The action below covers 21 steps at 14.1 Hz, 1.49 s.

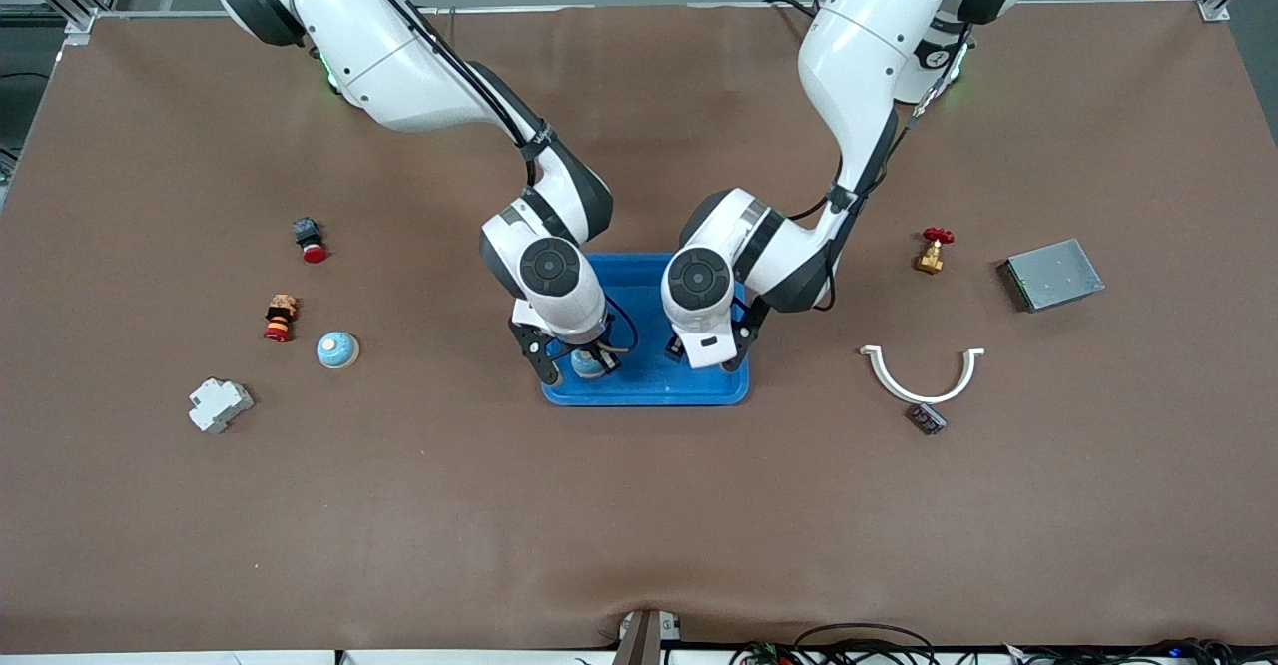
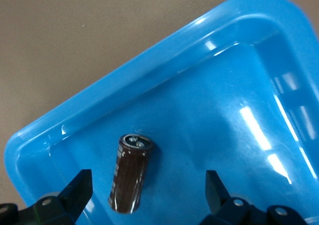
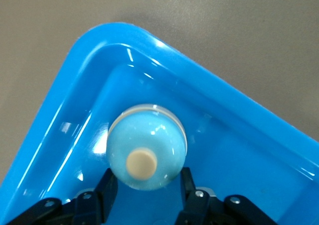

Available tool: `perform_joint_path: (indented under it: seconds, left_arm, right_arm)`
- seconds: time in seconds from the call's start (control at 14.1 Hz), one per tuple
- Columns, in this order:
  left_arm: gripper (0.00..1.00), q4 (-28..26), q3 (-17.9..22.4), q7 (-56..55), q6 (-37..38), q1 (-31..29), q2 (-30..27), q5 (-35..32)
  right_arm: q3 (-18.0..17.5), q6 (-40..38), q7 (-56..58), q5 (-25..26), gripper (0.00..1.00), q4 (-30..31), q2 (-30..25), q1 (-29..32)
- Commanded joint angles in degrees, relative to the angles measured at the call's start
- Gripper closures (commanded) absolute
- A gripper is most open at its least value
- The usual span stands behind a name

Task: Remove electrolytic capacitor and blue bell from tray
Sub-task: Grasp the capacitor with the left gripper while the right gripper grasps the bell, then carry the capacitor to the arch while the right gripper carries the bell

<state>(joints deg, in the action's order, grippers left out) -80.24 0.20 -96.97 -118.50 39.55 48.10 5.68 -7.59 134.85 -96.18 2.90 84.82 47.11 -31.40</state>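
Observation:
A blue tray [image 1: 649,397] lies at the middle of the table. A dark brown capacitor [image 2: 130,172] lies on its side on the tray floor [image 2: 209,110]. My left gripper [image 2: 148,175] is open, its fingers wide apart on either side of the capacitor and not touching it. In the front view the left gripper [image 1: 707,357] is low over the tray and hides the capacitor. A light blue bell [image 3: 147,145] with a cream button sits inside a corner of the tray [image 3: 164,46]. My right gripper [image 3: 147,172] is closing on the bell's sides [image 1: 587,365].
Toward the right arm's end lie a red-capped button [image 1: 310,239], a stacked red switch [image 1: 281,318], a second blue bell [image 1: 337,349] and a white breaker [image 1: 219,404]. Toward the left arm's end lie a brass valve [image 1: 934,249], a grey box [image 1: 1051,274], a white half-ring [image 1: 922,375] and a small dark capacitor [image 1: 927,418].

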Motion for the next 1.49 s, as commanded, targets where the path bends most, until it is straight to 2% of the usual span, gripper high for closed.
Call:
perform_joint_path:
  seconds: [0.0, 0.14, 0.28, 0.36, 0.43, 0.5, 0.57, 0.64, 0.71, 1.21, 1.42]
  left_arm:
    - [0.0, -0.18, 0.5, -0.76, -0.51, 0.44, 1.29, -0.4]
    - [0.0, -0.18, 0.5, -0.76, -0.51, 0.44, 1.55, -0.58]
    - [0.0, -0.27, 0.5, -0.76, -0.77, 0.44, 1.9, -0.67]
    - [0.0, -0.27, 0.5, -0.76, -1.21, 0.44, 2.17, -0.84]
    - [0.28, -0.18, 0.5, -0.85, -1.21, 0.44, 2.26, -0.85]
    - [0.59, -0.18, 0.5, -0.68, -1.21, 0.27, 2.17, -0.85]
    - [0.82, -0.18, 0.5, -0.41, -1.21, 0.27, 2.17, -0.85]
    - [0.96, -0.18, 0.5, -0.15, -1.21, 0.18, 2.17, -0.85]
    - [1.0, -0.18, 0.5, -0.15, -1.21, 0.18, 2.17, -0.85]
    - [1.0, 0.43, 0.59, 1.43, -0.95, -0.26, 0.51, -0.94]
    - [1.0, 0.43, 0.59, 4.41, 0.97, -2.01, -3.35, -0.85]
  right_arm:
    - [0.38, -0.99, -1.47, 0.61, 1.0, -1.5, 0.0, 0.02]
    - [0.47, -0.91, -1.47, 0.79, 1.0, -1.41, -0.09, -0.07]
    - [0.55, -0.73, -1.12, 1.05, 0.81, -1.32, 0.08, 0.37]
    - [0.56, -0.38, -1.03, 1.49, 0.6, -1.32, 0.26, 0.55]
    - [0.56, -0.21, -1.03, 2.28, 0.13, -1.32, 0.35, 0.72]
    - [0.64, -0.12, -1.03, 2.46, 0.0, -1.23, 0.44, 0.99]
    - [0.64, -0.12, -0.94, 3.15, 0.0, -1.23, 0.44, 1.34]
    - [0.56, -0.12, -0.77, 3.51, 0.0, -1.32, 0.35, 1.95]
    - [0.56, -0.12, -0.5, 3.77, 0.0, -1.32, 0.35, 2.39]
    - [0.64, -0.2, 0.38, 5.97, 0.0, -1.15, 0.35, 3.54]
    - [0.73, 0.06, -0.58, 6.5, 0.0, -0.8, 0.44, 2.49]
